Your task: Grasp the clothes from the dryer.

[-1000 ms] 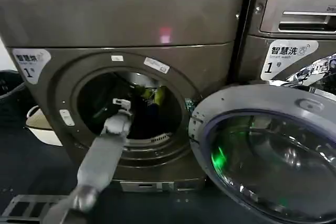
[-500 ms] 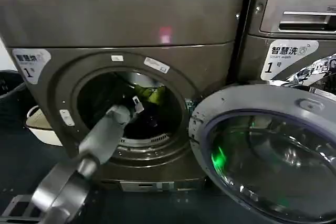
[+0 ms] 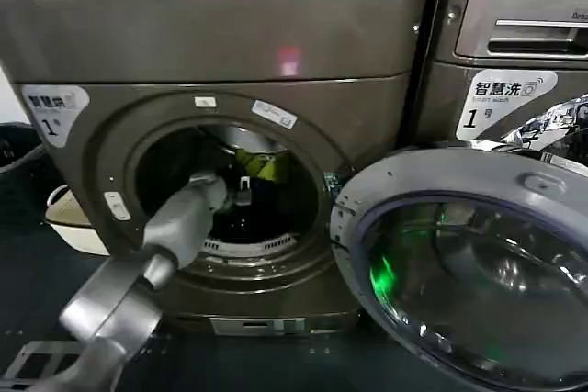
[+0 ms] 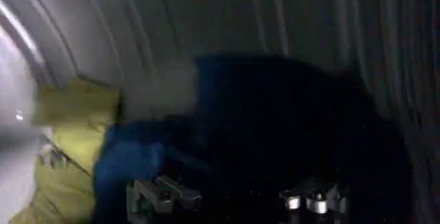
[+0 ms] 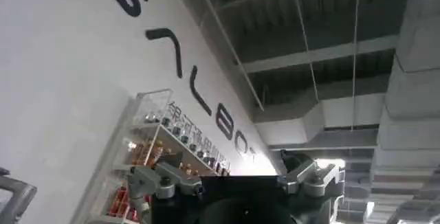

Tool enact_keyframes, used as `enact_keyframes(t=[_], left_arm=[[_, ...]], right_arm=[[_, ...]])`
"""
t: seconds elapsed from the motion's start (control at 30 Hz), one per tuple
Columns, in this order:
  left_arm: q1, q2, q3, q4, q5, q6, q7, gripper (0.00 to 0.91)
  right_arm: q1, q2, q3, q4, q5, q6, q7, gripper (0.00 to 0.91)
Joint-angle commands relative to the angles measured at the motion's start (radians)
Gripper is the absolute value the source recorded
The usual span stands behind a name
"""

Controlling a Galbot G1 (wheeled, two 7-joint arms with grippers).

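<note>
Deeper since a second ago: my left gripper (image 4: 237, 198) inside dryer (image 3: 230, 52), jaws spread, empty, above clothes (image 4: 206, 129). Right gripper (image 5: 237, 181) idle, parted. Risk: pinching one garment only.

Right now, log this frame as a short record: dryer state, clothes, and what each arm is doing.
dryer: door swung open toward the robot's right
clothes: yellow-green and navy garments heaped inside the drum
left gripper: inside the drum, fingers open, just short of the navy fabric, nothing held
right gripper: away from the dryer, pointing up at a ceiling, fingers open
grasp: not yet made
</note>
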Motion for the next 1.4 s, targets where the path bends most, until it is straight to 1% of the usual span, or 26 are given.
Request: enact_keyframes(t=[0.03, 0.1, 0.43, 0.6, 0.63, 0.67, 0.7, 0.77, 1.4], left_arm=[[-0.025, -0.014, 0.04, 0.06, 0.162, 0.038, 0.003, 0.907], [-0.022, -0.017, 0.04, 0.063, 0.157, 0.043, -0.009, 0.907], [0.019, -0.034, 0.037, 0.079, 0.12, 0.128, -0.054, 0.907], [0.023, -0.035, 0.028, 0.08, 0.111, 0.127, -0.052, 0.907], [0.022, -0.034, 0.026, 0.079, 0.113, 0.12, -0.048, 0.387], [0.02, -0.034, 0.023, 0.08, 0.11, 0.119, -0.049, 0.193], [0.017, -0.034, 0.018, 0.08, 0.109, 0.119, -0.047, 0.102], [0.013, -0.033, 0.017, 0.076, 0.109, 0.116, -0.044, 0.0], [-0.009, -0.03, 0.001, 0.066, 0.068, 0.09, -0.024, 0.0]], right_arm=[[0.001, 0.004, -0.002, 0.004, -0.001, 0.001, -0.001, 0.907], [0.005, 0.006, -0.005, 0.005, -0.002, 0.003, -0.001, 0.907], [0.006, 0.003, -0.007, 0.005, -0.002, 0.011, -0.003, 0.907], [0.011, 0.001, -0.012, 0.006, -0.004, 0.012, -0.002, 0.907], [0.012, 0.002, -0.015, 0.006, -0.004, 0.012, -0.002, 0.907], [0.013, 0.002, -0.016, 0.007, -0.004, 0.013, -0.002, 0.907], [0.014, 0.002, -0.017, 0.007, -0.004, 0.013, -0.002, 0.907], [0.015, 0.004, -0.019, 0.008, -0.004, 0.013, -0.002, 0.907], [0.009, 0.012, -0.014, 0.004, -0.004, 0.019, -0.002, 0.907]])
